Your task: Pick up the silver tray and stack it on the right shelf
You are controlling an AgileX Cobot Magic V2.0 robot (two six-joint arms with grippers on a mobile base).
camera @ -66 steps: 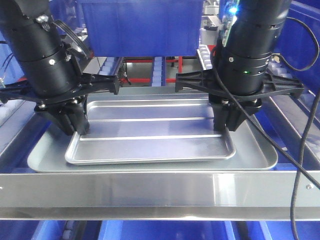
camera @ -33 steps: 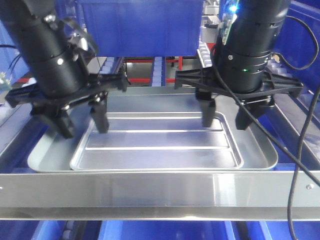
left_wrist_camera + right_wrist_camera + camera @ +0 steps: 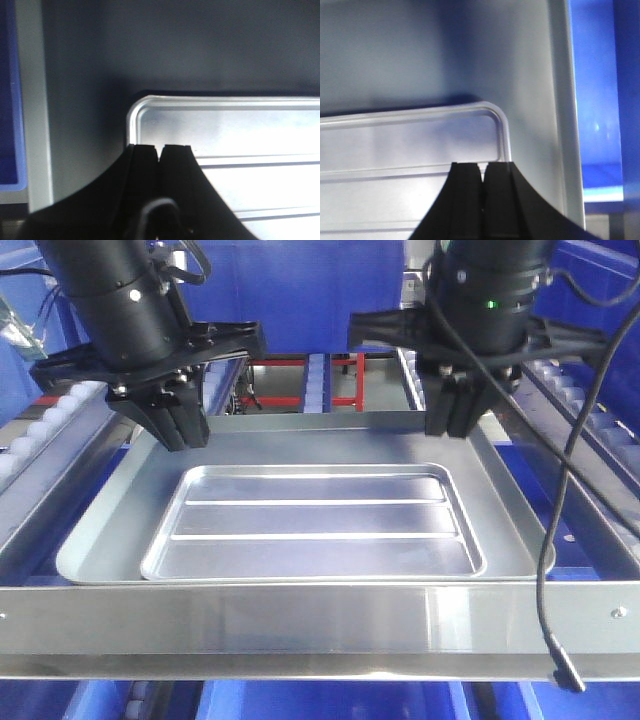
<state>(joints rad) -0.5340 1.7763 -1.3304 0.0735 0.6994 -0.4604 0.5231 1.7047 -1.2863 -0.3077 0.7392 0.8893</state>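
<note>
Front view: shiny, ribbed silver tray (image 3: 315,523) lies flat.

Both chunky black arms hang pointing down, wrists tilted. The left black two-finger gripper (image 3: 179,425) has its fingers pressed together, nothing between them, and the right black two-finger gripper (image 3: 453,415) is the same, pinched closed and empty.

Silver tray (image 3: 315,525) lying flat inside the larger tray (image 3: 110,530), on the shelf (image 3: 320,615) behind its front crossbar. Left claw (image 3: 180,425) above the far-left corner, right claw (image 3: 450,420) above the far-right, both clear of it.
</note>
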